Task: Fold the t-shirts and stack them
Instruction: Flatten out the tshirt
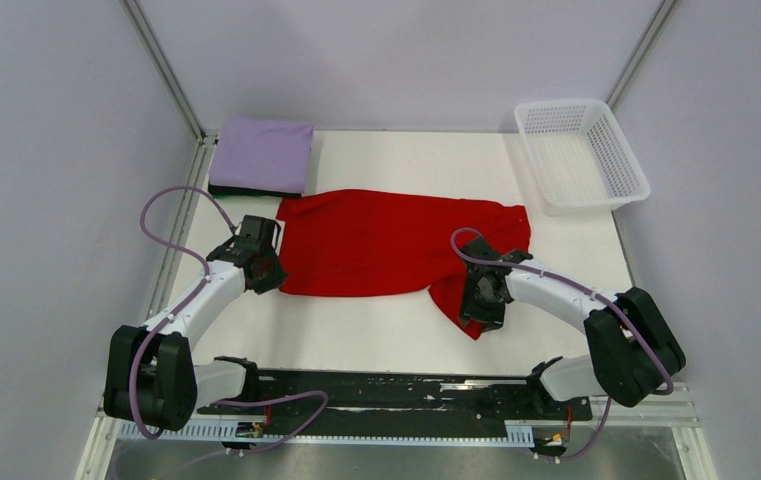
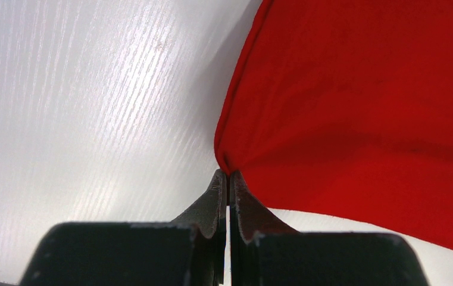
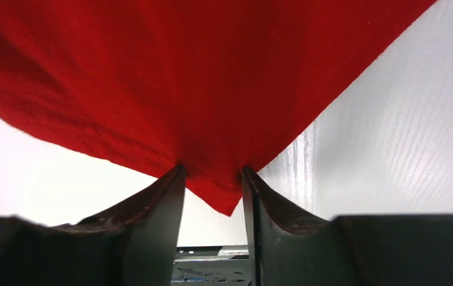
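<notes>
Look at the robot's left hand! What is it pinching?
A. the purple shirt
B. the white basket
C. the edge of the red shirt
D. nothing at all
C: in the left wrist view, the left hand has its two fingers pressed together on the edge of the red shirt, and the cloth puckers right where they grip it.
</notes>
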Robot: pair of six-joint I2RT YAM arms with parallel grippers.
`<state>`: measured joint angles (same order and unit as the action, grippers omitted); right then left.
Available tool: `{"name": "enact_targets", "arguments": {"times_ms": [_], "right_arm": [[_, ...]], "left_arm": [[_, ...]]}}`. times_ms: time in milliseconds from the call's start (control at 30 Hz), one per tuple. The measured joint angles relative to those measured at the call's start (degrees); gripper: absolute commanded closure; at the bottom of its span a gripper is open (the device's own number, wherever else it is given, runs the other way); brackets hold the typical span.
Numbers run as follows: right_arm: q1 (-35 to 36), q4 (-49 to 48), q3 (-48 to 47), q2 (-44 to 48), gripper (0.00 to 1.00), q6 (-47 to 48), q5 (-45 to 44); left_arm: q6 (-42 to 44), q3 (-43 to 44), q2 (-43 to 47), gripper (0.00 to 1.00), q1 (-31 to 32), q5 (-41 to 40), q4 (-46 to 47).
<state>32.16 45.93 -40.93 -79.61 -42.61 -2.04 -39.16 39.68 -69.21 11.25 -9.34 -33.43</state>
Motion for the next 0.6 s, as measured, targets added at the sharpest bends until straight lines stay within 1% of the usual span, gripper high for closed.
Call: {"name": "enact_targets", "arguments": {"times_ms": [133, 167, 233, 333, 400, 600], "right_arm": [[0.0, 0.4, 0.0, -0.2, 0.63, 0.3, 0.0], [0.0, 0.5, -0.1, -0.3, 0.65, 0.3, 0.0], [0.4, 0.9, -0.6, -0.9, 0.72, 0.2, -0.4], [1.4, 1.2, -1.1, -1.5, 0.86, -0.1, -1.0], [1.8, 1.0, -1.2, -1.5, 0.99, -0.7, -1.1], [2.2, 0.6, -1.4, -1.2, 1.00, -1.9, -2.3]], "left_arm": [[0.0, 0.0, 0.0, 1.00, 0.0, 0.0, 0.0], [0.0, 0.0, 0.0, 1.00, 0.0, 0.0, 0.0], [0.0, 0.0, 0.0, 1.00, 0.0, 0.0, 0.0], [0.0, 0.0, 0.0, 1.00, 0.0, 0.0, 0.0], [0.0, 0.0, 0.0, 1.00, 0.0, 0.0, 0.0], [0.0, 0.0, 0.0, 1.00, 0.0, 0.0, 0.0]]}}
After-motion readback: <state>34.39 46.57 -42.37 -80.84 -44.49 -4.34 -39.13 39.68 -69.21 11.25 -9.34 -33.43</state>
